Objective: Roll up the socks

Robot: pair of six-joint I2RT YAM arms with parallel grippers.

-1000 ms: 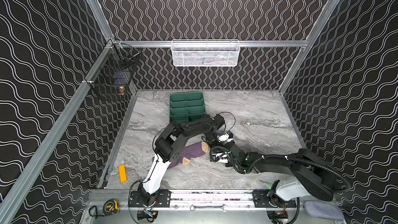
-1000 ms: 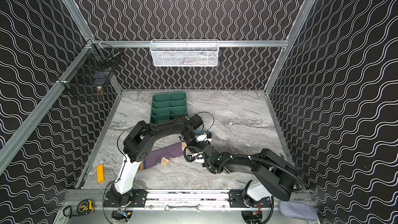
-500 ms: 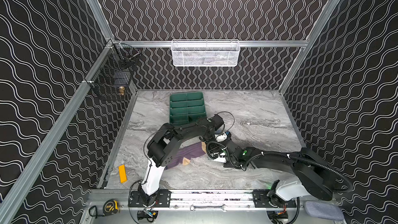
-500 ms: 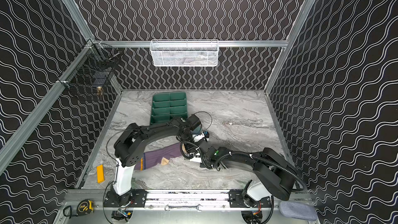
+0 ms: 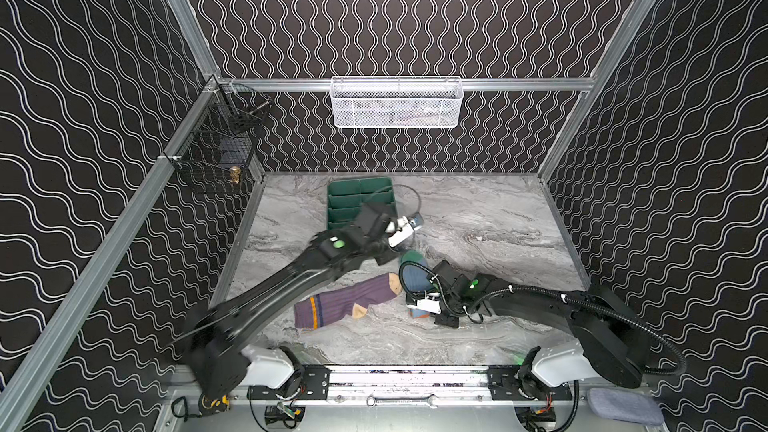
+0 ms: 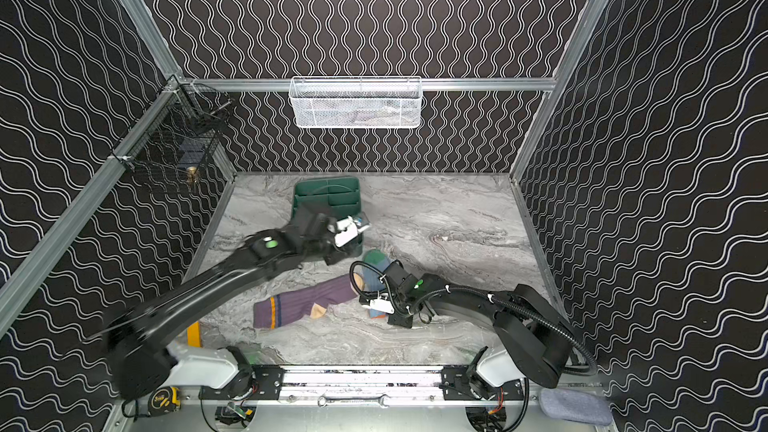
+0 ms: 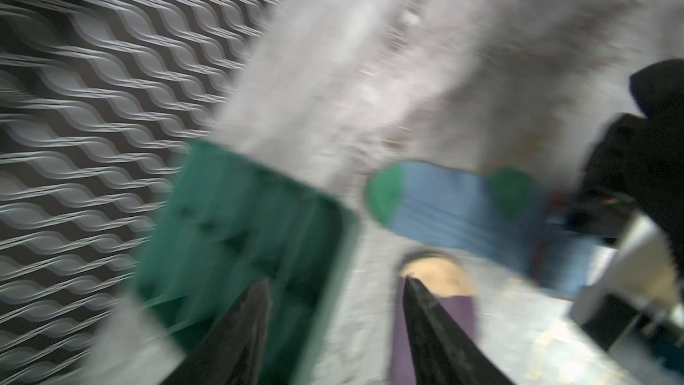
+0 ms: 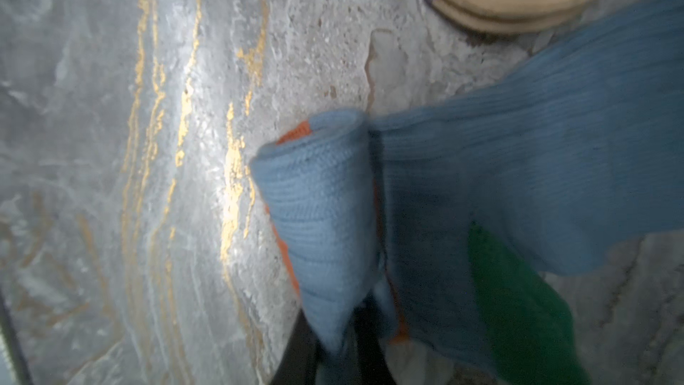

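A: While R gripper [image 8: 333, 324] pinches the rolled cuff of blue sock [image 8: 481, 164], how far along?

B: Barely, approx. one turn. Foot flat on counter [image 5: 478, 218], just robot-side of green tray [image 5: 359, 201]. L gripper [image 7: 335, 281] spread, empty, over tray's edge. Purple sock [image 5: 345, 301] flat further robot-side, not rolled yet.

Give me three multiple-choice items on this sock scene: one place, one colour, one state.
1. The green tray stands: A) on the table's back half; B) by the front rail; C) inside the white basket.
2. The purple sock's toe is: A) green; B) tan; C) white.
3. The right gripper is: A) open, empty; B) shut on the purple sock; C) shut on the blue sock.
A: it sits near the back wall in both top views. B: its tip is tan. C: blue fabric is pinched in its grip.
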